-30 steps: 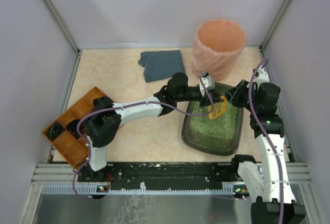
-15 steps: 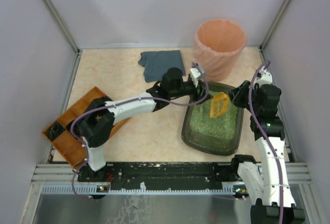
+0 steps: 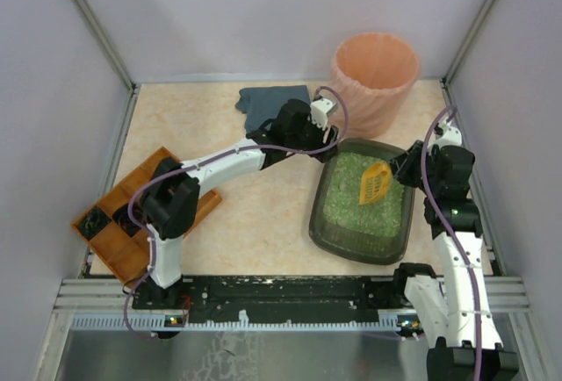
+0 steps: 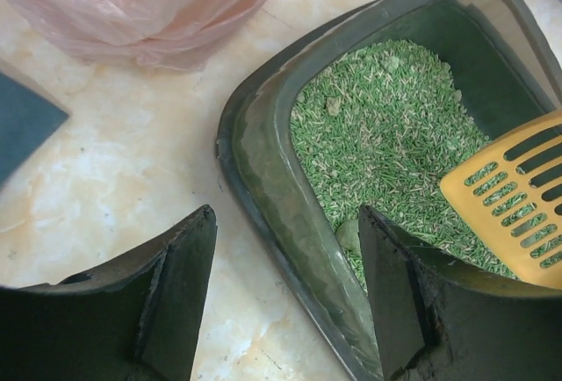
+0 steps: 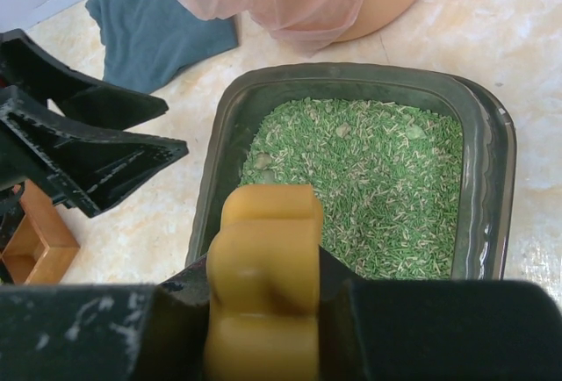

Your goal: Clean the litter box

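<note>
The litter box (image 3: 317, 223) is a dark grey-green tray of green granules at the right of the table. A few pale clumps (image 4: 349, 233) lie in the litter. My right gripper (image 3: 399, 168) is shut on the handle of a yellow slotted scoop (image 3: 375, 181), whose blade hangs over the litter at the far right side. In the right wrist view the handle (image 5: 263, 223) fills the space between the jaws of my right gripper (image 5: 263, 267). My left gripper (image 3: 327, 138) is open above the box's far-left rim (image 4: 263, 161), one finger over the table and one over the litter, holding nothing.
A tall peach bin (image 3: 375, 74) lined with a pink bag stands just behind the box. A blue-grey cloth (image 3: 274, 109) lies at the back, under the left arm. An orange wooden tray (image 3: 123, 214) sits at the near left edge.
My left gripper has opened and drawn back from the scoop toward the box's far-left corner. The right gripper still holds the scoop in nearly the same place.
</note>
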`<state>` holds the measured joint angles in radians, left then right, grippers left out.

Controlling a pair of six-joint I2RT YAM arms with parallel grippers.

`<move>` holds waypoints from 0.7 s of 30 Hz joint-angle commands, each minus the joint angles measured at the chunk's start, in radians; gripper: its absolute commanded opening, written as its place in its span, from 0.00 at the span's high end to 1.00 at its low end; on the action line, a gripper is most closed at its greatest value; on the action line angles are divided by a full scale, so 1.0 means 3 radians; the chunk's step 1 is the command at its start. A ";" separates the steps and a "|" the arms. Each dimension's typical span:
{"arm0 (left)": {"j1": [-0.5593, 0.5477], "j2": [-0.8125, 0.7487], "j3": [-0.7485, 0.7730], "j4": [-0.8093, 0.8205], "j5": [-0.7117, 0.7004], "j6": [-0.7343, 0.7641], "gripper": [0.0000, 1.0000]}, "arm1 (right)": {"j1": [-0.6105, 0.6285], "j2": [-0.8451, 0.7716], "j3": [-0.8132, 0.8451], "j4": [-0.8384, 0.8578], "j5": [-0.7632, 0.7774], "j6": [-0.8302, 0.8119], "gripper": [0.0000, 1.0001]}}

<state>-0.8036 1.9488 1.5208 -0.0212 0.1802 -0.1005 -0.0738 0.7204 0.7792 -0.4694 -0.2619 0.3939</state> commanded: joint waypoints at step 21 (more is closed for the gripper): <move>-0.0259 0.0470 0.0588 -0.1345 -0.0886 0.0336 0.50 | 0.0020 0.0012 -0.0029 0.0118 -0.0001 -0.0005 1.00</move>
<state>-0.8932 2.0888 1.6951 -0.2974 -0.0055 -0.0235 -0.0738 0.7231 0.7719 -0.4808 -0.2554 0.3939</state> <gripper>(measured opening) 0.519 0.174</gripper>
